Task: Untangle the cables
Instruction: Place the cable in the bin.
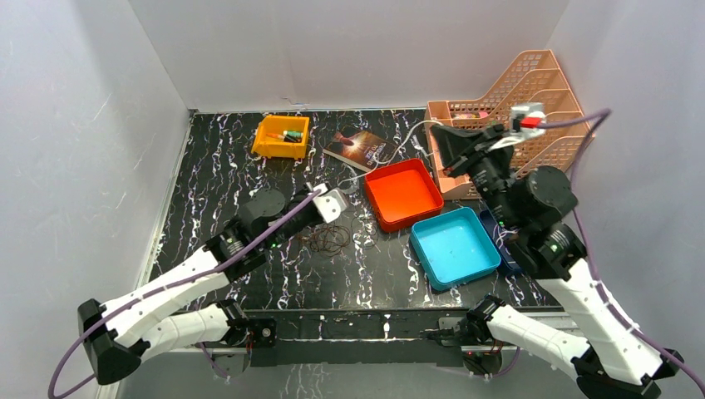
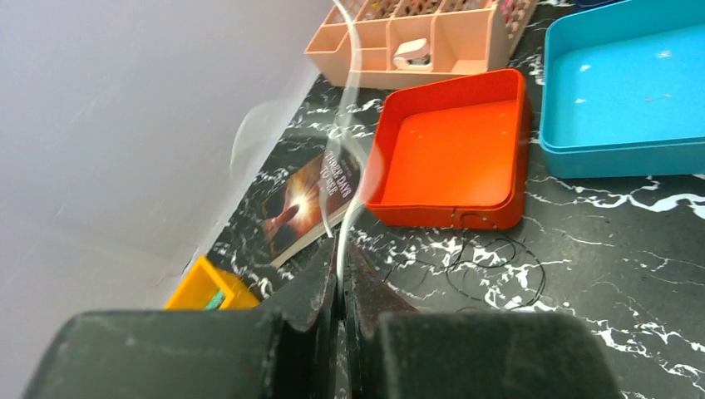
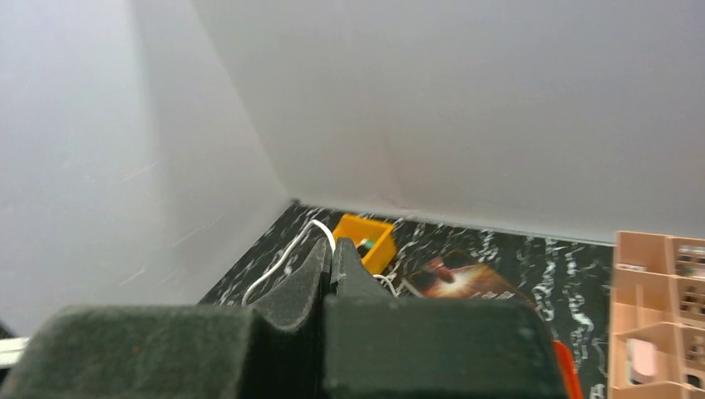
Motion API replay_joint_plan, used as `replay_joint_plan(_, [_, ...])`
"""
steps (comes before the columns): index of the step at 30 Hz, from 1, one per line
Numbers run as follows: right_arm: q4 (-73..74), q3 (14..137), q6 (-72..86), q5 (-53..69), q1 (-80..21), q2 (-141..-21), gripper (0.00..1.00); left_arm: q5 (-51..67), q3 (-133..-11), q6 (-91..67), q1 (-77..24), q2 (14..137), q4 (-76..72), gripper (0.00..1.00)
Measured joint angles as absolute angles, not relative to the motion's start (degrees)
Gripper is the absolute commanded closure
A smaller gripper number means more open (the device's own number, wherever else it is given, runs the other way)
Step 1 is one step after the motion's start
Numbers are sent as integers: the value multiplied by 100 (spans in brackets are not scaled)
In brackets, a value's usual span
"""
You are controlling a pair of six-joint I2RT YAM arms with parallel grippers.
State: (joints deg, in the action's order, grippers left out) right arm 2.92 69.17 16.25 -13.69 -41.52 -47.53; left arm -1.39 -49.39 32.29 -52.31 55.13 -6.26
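Note:
The whitish cable (image 1: 397,151) is stretched in the air between my two grippers, above the red tray. My left gripper (image 1: 342,198) is shut on one end of it; in the left wrist view the cable (image 2: 349,108) rises from the closed jaws (image 2: 341,253). My right gripper (image 1: 434,133) is shut on the other end, raised by the peach organizer; the right wrist view shows the cable (image 3: 287,258) looping out of its shut jaws (image 3: 332,243). The thin dark cables (image 1: 330,239) lie in loose loops on the table just right of my left gripper and also show in the left wrist view (image 2: 495,266).
A red tray (image 1: 403,194) and a blue tray (image 1: 455,247) sit right of centre. A yellow bin (image 1: 270,150) and a book (image 1: 359,148) lie at the back. A peach organizer (image 1: 549,83) stands at the back right. White walls enclose the table.

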Motion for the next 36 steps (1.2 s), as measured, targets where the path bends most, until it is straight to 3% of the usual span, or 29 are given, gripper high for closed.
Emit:
replay_joint_plan(11, [342, 6877, 1282, -2797, -4152, -4145, 100, -1125, -4554, 2943, -5231, 4595, 8, 99])
replay_joint_plan(13, [392, 6877, 1256, -2853, -4152, -4154, 100, -1133, -4501, 2886, -5231, 4589, 25, 88])
replay_joint_plan(16, [462, 6879, 1197, -2814, -4154, -4209, 100, -993, -4438, 2810, -5231, 4613, 49, 52])
replay_joint_plan(18, [569, 6947, 1166, -2672, -4152, -4322, 100, -784, -4438, 2729, -5231, 4698, 14, 42])
replay_joint_plan(27, [1105, 7234, 1039, -2432, -4152, -5017, 100, -67, -4438, 2394, -5231, 5098, -325, 25])
replay_joint_plan(36, [1428, 7238, 666, -4101, -4152, -5081, 100, -250, -4300, 1632, -5231, 4963, -451, 14])
